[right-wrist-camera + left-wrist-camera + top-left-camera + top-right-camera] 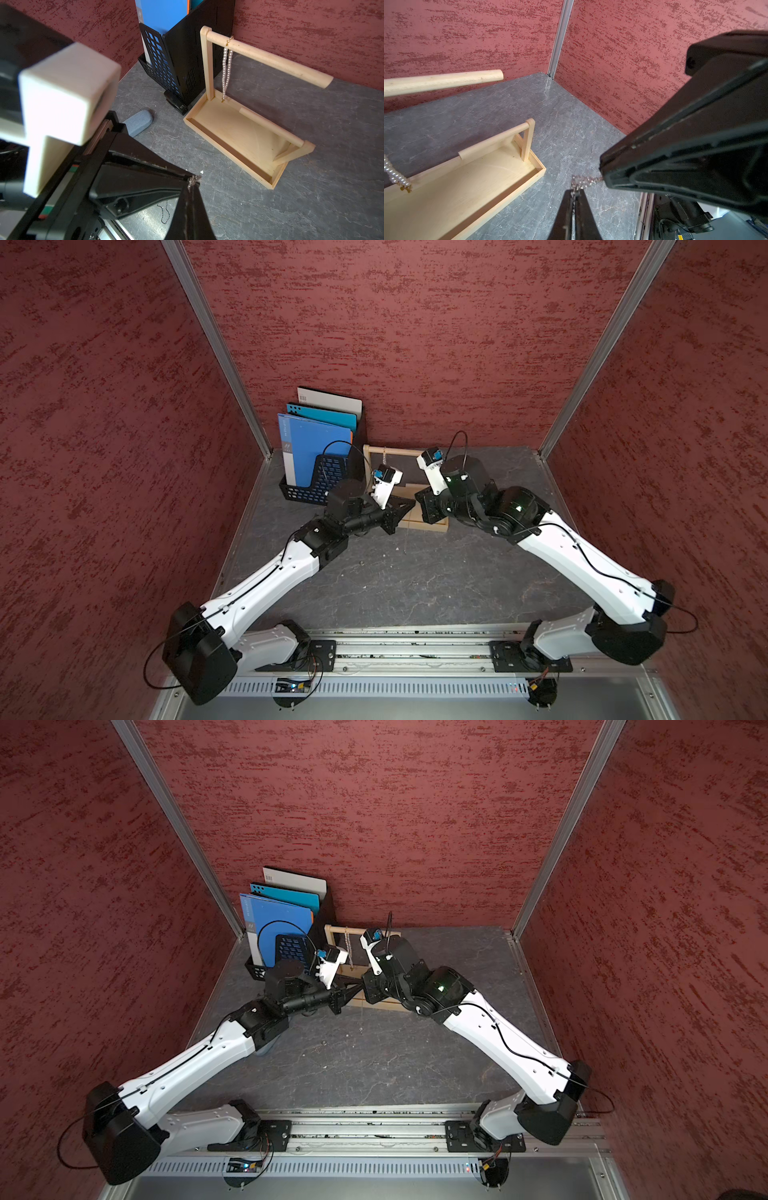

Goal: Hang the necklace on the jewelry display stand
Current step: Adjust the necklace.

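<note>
Tip to tip at the stand's near edge, left gripper [575, 193] and right gripper [192, 188] both pinch tight on one chain necklace [586, 179]. One wooden stand [234, 133] just beyond; one pearl string [225, 68] hangs from its dowel [270, 60]. One file rack [182, 62] far left. Grey marbled tabletop [311, 197], red textured walls [415, 323].

The jewelry display stand [239, 133] is of pale unpainted wood, smooth and matt. The pearl strand [224, 68] is glossy, with a gold-coloured metal clasp. The necklace [586, 179] is a thin shiny metal chain. The left gripper [575, 194] and the right gripper [192, 190] have matt black plastic fingers. The file rack [158, 56] is matt black. The table [311, 197] looks like matt grey veined stone, and the walls [415, 323] are red and rough.
</note>
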`<state>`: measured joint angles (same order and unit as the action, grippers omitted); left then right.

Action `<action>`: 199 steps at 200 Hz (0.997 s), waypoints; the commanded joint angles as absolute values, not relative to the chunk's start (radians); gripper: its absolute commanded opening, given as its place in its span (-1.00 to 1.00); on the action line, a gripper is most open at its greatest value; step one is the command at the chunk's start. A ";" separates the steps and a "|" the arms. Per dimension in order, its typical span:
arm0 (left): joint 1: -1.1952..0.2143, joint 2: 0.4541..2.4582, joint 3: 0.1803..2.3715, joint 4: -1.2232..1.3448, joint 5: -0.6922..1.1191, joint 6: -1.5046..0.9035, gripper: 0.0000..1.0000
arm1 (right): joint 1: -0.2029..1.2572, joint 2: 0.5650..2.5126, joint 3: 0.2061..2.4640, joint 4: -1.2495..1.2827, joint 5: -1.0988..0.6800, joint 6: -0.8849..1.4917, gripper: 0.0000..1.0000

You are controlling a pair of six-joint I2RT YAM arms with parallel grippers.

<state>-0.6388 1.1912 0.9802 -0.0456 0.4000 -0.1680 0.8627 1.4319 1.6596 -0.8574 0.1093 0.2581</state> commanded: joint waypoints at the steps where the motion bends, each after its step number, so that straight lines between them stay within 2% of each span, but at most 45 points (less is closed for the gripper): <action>1: -0.634 1.175 1.006 -0.062 0.395 -0.151 -0.89 | 0.870 1.442 1.654 -0.853 0.130 0.266 -1.00; 39: -0.633 1.144 0.997 -0.093 0.381 -0.150 -0.92 | 0.871 1.434 1.632 -0.842 0.133 0.277 -1.00; 78: -0.632 1.139 1.066 -0.274 0.383 -0.108 -0.94 | 0.871 1.403 1.516 -0.727 0.142 0.309 -1.00; 131: -0.629 1.154 1.090 -0.379 0.404 -0.106 -0.96 | 0.869 1.409 1.481 -0.758 0.187 0.301 -1.00; 169: -0.623 1.175 1.182 -0.538 0.414 -0.062 -0.97 | 0.868 1.350 1.336 -0.601 0.165 0.319 -1.00; 199: -0.589 1.173 1.212 -0.620 0.479 -0.042 -0.99 | 0.868 1.367 1.346 -0.600 0.155 0.299 -1.00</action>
